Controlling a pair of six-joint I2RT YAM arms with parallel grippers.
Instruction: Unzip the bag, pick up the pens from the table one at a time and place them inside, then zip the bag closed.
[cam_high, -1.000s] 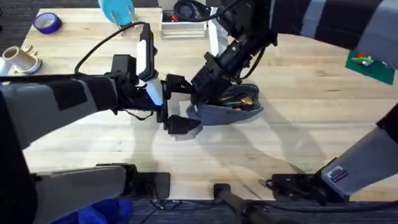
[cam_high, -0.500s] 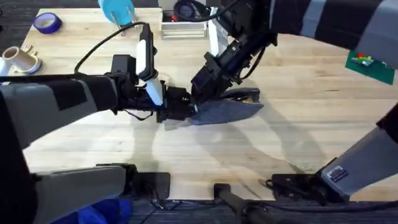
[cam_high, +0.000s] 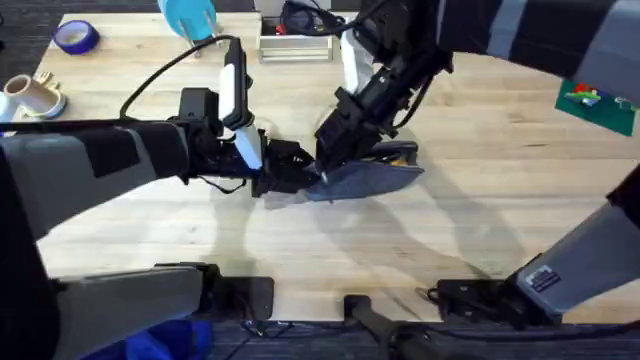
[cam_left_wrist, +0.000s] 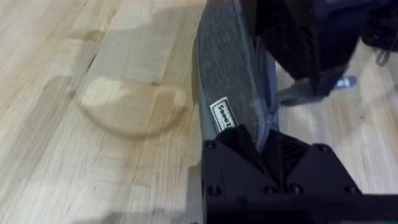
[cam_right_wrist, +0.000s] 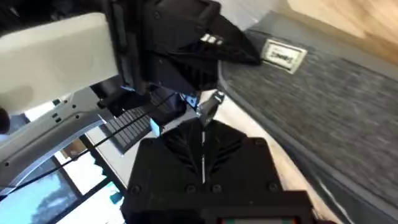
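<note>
The grey-blue bag (cam_high: 372, 180) lies flat on the table (cam_high: 480, 220) near the middle. My left gripper (cam_high: 292, 172) is shut on the bag's left end; the left wrist view shows the fabric and its white label (cam_left_wrist: 224, 116) running into my left gripper (cam_left_wrist: 264, 134). My right gripper (cam_high: 322, 168) comes down from behind at that same end. In the right wrist view my right gripper (cam_right_wrist: 204, 134) is shut on the metal zipper pull (cam_right_wrist: 211, 103). A dark strip (cam_high: 395, 153) shows along the bag's far edge; I cannot tell whether it is one of the pens.
At the back left are a blue tape roll (cam_high: 75, 37), a beige fitting (cam_high: 35, 95) and a light blue object (cam_high: 188, 18). A white tray (cam_high: 295, 45) stands at the back centre and a green item (cam_high: 595, 100) at the right. Bare wood lies in front of the bag.
The left gripper, open beside the bag a second ago, has shut on its left end. The bag's mouth, gaping with contents showing, has narrowed but is still open at the right. The right gripper shifted slightly right.
</note>
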